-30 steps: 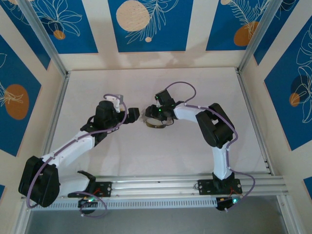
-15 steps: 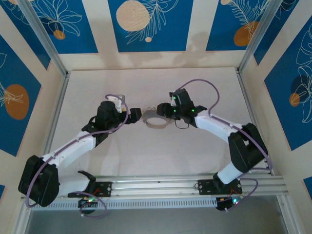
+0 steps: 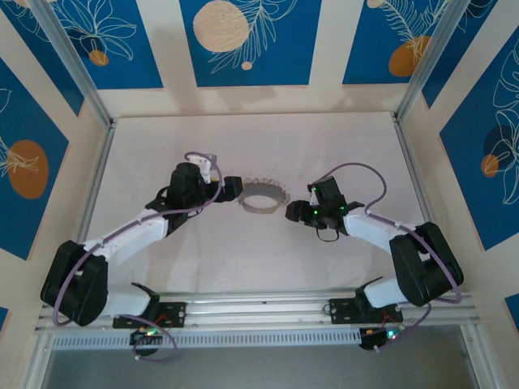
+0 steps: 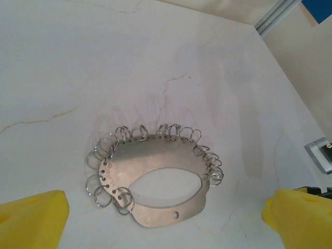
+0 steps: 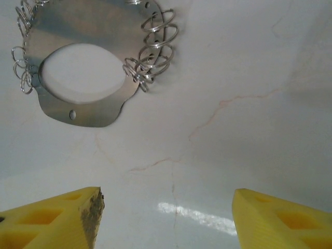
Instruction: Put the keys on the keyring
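The keyring [image 3: 261, 208] is a flat silvery oval plate with a big hole, edged with many small wire rings, and it lies on the white table. My left gripper [image 3: 231, 188] stands open just left of it. In the left wrist view the keyring [image 4: 140, 161] lies ahead between the yellow fingers [image 4: 31, 220], untouched by either of them. My right gripper [image 3: 290, 214] hangs open to the keyring's right, apart from it. The right wrist view has the keyring [image 5: 91, 116] at upper left, and bare table under the right gripper [image 5: 168, 207]. The keys are out of view.
The white marbled table [image 3: 243, 259] is walled at the back and both sides by blue-and-cream panels. A metal rail [image 3: 268, 306] with both arm bases runs along the near edge.
My right gripper has drawn back from the keyring to the right and toward the near edge, its jaws widening. The keyring now lies free on the table. The left gripper has edged slightly right.
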Robot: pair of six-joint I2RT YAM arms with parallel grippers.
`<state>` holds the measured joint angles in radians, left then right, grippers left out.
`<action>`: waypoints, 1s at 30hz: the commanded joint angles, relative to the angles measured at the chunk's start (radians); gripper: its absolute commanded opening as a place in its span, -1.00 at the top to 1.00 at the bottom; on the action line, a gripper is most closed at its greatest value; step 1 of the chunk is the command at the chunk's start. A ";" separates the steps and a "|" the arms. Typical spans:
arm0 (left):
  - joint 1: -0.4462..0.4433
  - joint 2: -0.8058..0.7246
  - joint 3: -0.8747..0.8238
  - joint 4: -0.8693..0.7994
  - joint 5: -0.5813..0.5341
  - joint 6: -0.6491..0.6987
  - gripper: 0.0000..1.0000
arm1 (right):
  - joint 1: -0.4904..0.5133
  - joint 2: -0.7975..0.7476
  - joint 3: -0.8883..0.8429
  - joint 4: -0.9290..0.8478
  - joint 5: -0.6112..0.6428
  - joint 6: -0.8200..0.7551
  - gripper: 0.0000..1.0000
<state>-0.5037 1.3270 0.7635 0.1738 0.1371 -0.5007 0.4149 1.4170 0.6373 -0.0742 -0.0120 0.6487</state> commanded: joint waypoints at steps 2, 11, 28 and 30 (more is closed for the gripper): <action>-0.020 0.045 0.051 0.036 0.028 -0.022 -0.99 | -0.002 0.055 0.036 0.085 -0.089 -0.027 -0.28; -0.030 0.087 0.080 0.040 0.029 -0.024 -0.99 | -0.005 0.210 0.140 0.131 -0.119 -0.025 -0.08; -0.031 0.090 0.095 0.036 0.035 -0.012 -1.00 | -0.012 0.343 0.219 0.165 -0.138 -0.013 0.16; -0.030 0.092 0.093 0.038 0.035 -0.012 -1.00 | -0.012 0.345 0.224 0.165 -0.140 -0.012 0.17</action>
<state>-0.5224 1.4105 0.8276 0.1951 0.1539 -0.5179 0.4072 1.7538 0.8333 0.0868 -0.1249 0.6350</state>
